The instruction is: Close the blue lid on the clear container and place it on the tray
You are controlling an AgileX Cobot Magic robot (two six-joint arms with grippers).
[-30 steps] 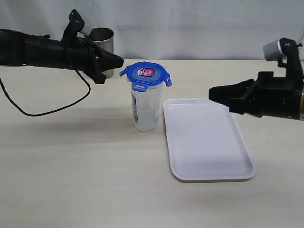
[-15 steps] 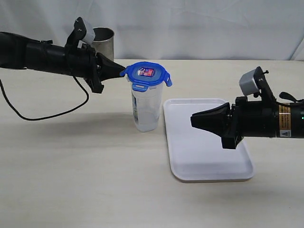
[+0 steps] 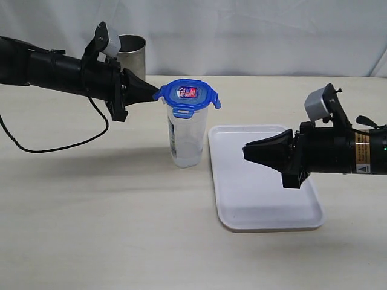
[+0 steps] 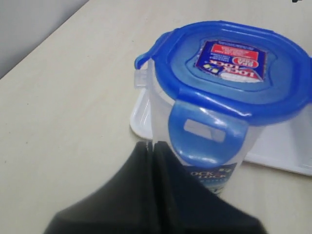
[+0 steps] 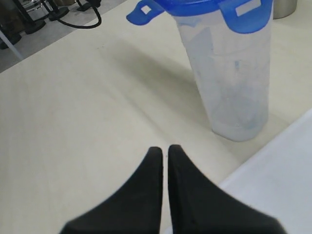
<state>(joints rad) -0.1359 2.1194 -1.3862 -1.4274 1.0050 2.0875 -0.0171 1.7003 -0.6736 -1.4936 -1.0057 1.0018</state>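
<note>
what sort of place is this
Likely a robotics lab bench: two black robot arms over a pale wood-look tabletop, a plain white cloth backdrop, and the left arm's black cable.

tumbler [image 3: 134,51]: steel, upright, at the counter's back edge
cable [image 3: 42,147]: black, hanging from the left arm
counter [image 3: 121,229]: pale wood-grain
backdrop [image 3: 254,36]: white

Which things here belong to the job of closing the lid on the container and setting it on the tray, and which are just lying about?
Part of the job:
blue lid
clear container
tray
left gripper
right gripper

Just lying about:
steel tumbler
</note>
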